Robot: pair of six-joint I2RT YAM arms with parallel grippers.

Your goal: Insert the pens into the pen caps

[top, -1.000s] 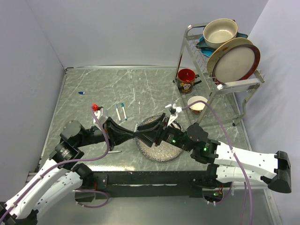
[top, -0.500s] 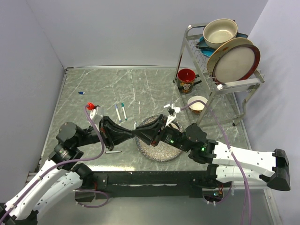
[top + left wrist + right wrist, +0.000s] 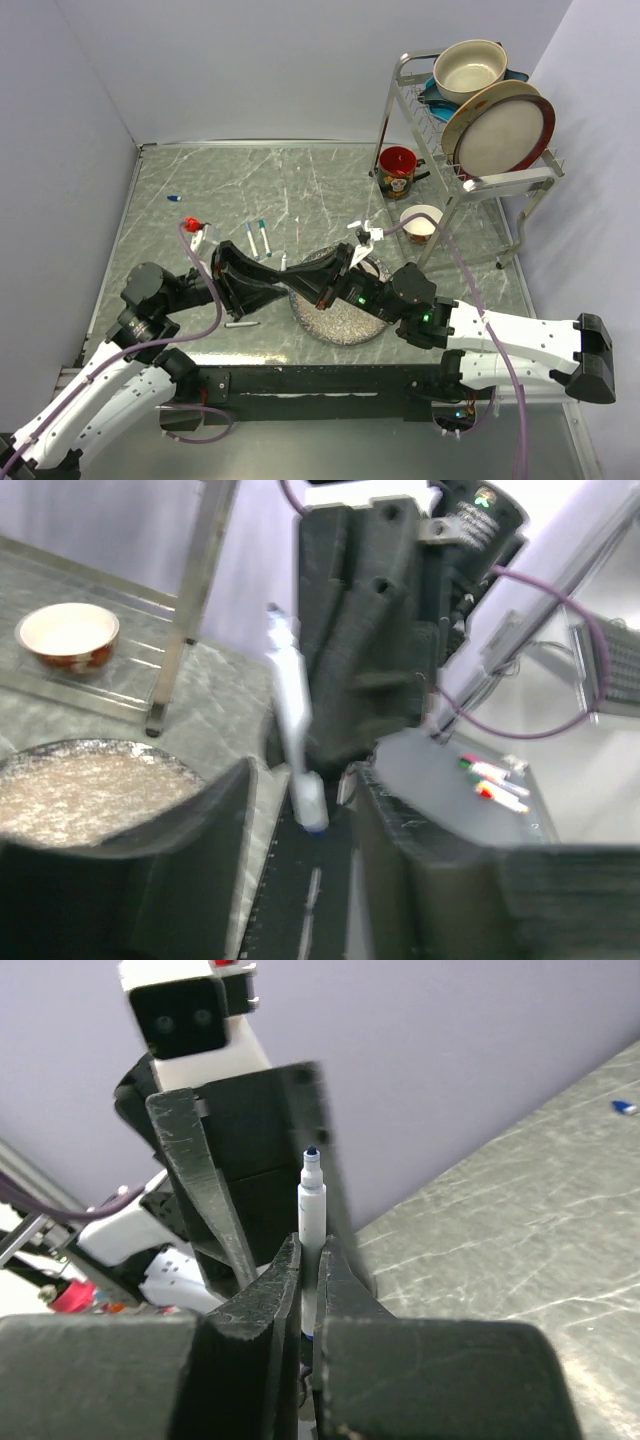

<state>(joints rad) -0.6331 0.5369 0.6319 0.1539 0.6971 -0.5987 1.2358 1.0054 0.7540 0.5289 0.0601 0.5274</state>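
My right gripper (image 3: 305, 288) (image 3: 308, 1245) is shut on a white-barrelled pen (image 3: 311, 1205) with a blue nib that points upward. My left gripper (image 3: 280, 285) (image 3: 300, 815) is open. The pen's tail end (image 3: 312, 820) sits in the gap between its fingers (image 3: 205, 825), touching neither. No cap shows in the left jaws. A blue cap (image 3: 174, 198) (image 3: 622, 1107) lies far back left on the table. Two more pens (image 3: 250, 239) lie side by side behind the grippers, and another (image 3: 240, 324) lies near the front.
A speckled plate (image 3: 345, 325) (image 3: 70, 790) lies under my right gripper. A small bowl (image 3: 421, 222), a red mug (image 3: 398, 172) and a dish rack (image 3: 470, 110) with a pot and plates stand at the back right.
My left gripper has opened and my right gripper has shut on the pen. The held pen's tail end now sits between the open left fingers.
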